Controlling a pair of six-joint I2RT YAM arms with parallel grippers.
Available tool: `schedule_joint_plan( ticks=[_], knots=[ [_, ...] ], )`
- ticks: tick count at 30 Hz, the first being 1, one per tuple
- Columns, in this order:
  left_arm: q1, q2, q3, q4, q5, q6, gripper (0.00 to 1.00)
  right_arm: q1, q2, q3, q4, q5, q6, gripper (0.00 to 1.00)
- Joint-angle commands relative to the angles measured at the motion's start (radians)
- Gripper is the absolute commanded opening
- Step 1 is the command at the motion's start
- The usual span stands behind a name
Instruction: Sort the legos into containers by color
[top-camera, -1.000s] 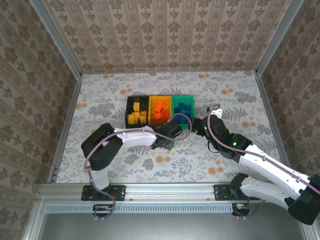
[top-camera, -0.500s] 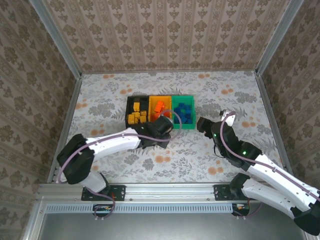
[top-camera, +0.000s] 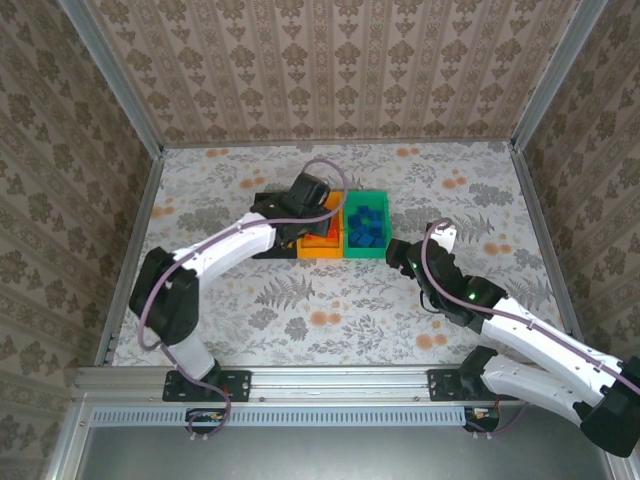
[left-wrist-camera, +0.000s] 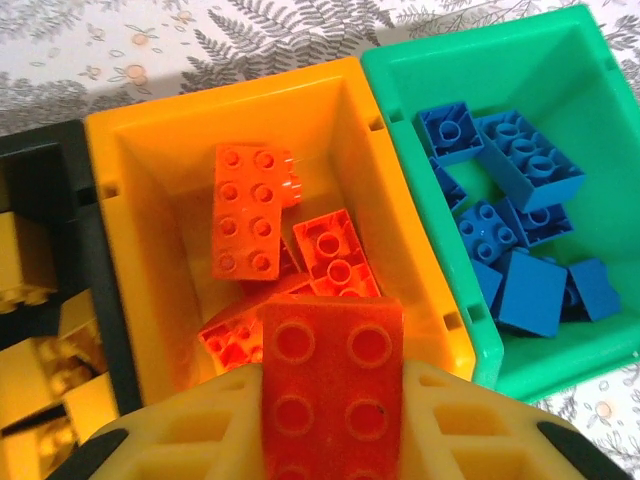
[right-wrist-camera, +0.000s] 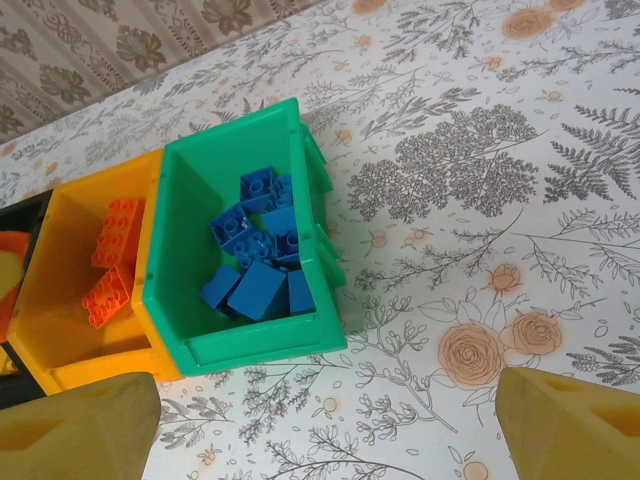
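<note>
Left gripper (left-wrist-camera: 330, 440) clamped a red-orange studded plastic brick (left-wrist-camera: 330, 350) over the yellow-orange plastic bin (left-wrist-camera: 140, 160); best released centred, low. Right gripper (top-camera: 398, 252) gaped empty.

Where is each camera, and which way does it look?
Top external: above and behind the robot, looking down at the table; left arm and right arm show.
Left wrist: on the left arm, looking into the yellow-orange bin; the left claw grips a red-orange brick.
Right wrist: on the right arm, looking at the green bin; the right claw's open fingers show.
Shared: both wrist views show blue bricks.
</note>
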Motion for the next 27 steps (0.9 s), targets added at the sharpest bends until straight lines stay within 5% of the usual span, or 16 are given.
schedule_joint_plan(
  ticks=[1, 8, 15, 24, 27],
  knots=[
    [0.009, 0.060, 0.078, 0.022, 0.050, 0.025, 0.32, -0.006, 0.001, 0.019, -0.021, -0.012, -0.004, 0.89],
    [0.025, 0.179, 0.172, 0.037, 0.080, -0.017, 0.33, -0.006, -0.003, 0.027, -0.030, -0.013, -0.005, 0.89],
    [0.029, 0.180, 0.186, 0.050, 0.093, -0.060, 0.67, -0.006, -0.008, 0.045, -0.047, -0.024, -0.006, 0.89],
    [0.014, -0.145, -0.073, 0.165, 0.055, -0.078, 0.99, -0.006, -0.008, 0.056, -0.017, -0.035, -0.073, 1.00],
    [0.007, -0.300, -0.209, 0.191, -0.030, -0.078, 1.00, -0.006, 0.008, 0.066, -0.024, -0.018, -0.075, 1.00]
  ],
)
